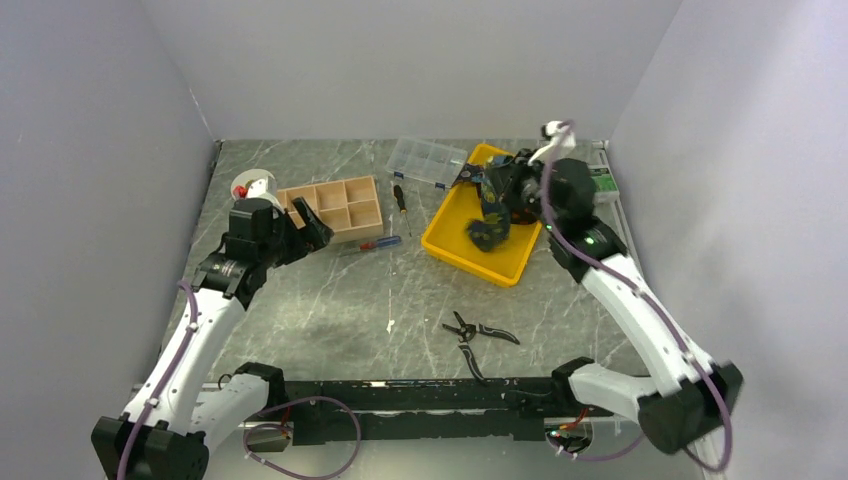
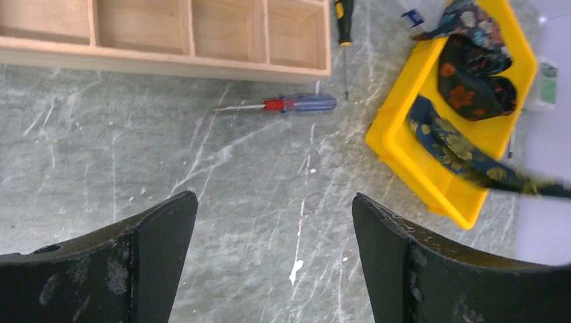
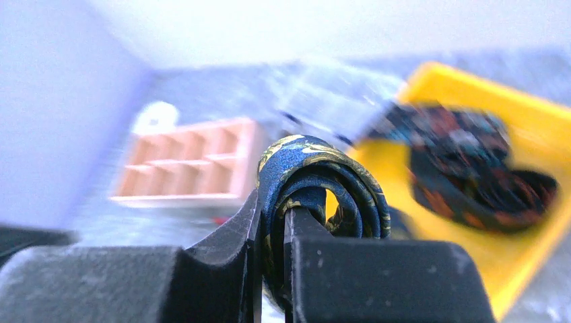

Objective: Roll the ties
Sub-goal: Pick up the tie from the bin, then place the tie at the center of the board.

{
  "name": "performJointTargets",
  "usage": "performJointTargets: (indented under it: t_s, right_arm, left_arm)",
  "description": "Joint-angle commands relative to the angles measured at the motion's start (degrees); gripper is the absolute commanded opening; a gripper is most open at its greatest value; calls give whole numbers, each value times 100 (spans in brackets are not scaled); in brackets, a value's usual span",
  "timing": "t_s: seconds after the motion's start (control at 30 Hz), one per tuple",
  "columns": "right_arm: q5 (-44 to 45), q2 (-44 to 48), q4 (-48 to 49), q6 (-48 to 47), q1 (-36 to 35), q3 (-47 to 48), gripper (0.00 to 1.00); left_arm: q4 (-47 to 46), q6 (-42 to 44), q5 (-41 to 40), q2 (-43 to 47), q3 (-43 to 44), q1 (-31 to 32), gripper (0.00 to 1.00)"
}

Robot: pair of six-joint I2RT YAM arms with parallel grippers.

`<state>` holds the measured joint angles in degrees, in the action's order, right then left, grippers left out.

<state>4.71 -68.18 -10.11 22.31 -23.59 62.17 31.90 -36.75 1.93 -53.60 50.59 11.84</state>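
Wrist cam shows R gripper (image 3: pixel 273 222) clamped on coiled tie (image 3: pixel 316 168), top cam only tie hanging over yellow tray (image 1: pixel 452 222), L gripper (image 2: pixel 273 205) wide apart.

My right fingers (image 3: pixel 202 269) are matte black. The navy tie (image 3: pixel 316 175) carries a yellow-gold floral print; the black tie (image 3: pixel 471 168) shows orange and teal flowers. The tray (image 3: pixel 518 262) is bright yellow, the table (image 2: pixel 202 155) grey-green with white veins.
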Motion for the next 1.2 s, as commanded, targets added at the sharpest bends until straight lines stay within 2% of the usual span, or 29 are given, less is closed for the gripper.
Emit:
performJointTargets:
  t_s: [0.0,0.13,0.27,0.37,0.5,0.67,0.8,1.0,1.17]
  right_arm:
    - [-2030,814,758,309,-40,183,0]
    - [-3090,1472,1248,585,-55,6,0]
    - [-3240,1958,1236,544,-131,-173,0]
    - [-3201,2170,1510,667,-386,-526,0]
    - [-2820,2011,1717,658,-1155,-471,0]
    - [-2114,1391,1909,477,-2229,108,0]
    - [-1978,989,2386,292,-2764,335,0]
    - [-3649,726,2697,193,-2773,945,0]
    - [-5151,548,3041,855,-2622,1618,0]
  left_arm:
    - [-725,-40,559,342,422,20,91]
    - [-1871,127,2321,457,491,23,91]
    - [-3078,-93,3915,501,345,41,92]
    - [-3891,-315,4604,624,140,217,94]
    - [-4238,-193,4725,768,177,763,94]
    - [-4432,92,4687,644,395,1463,94]
    - [-4567,307,4635,547,348,1694,94]
    - [-4357,665,4473,901,412,1699,94]
    - [-4384,866,4470,1215,576,1699,94]
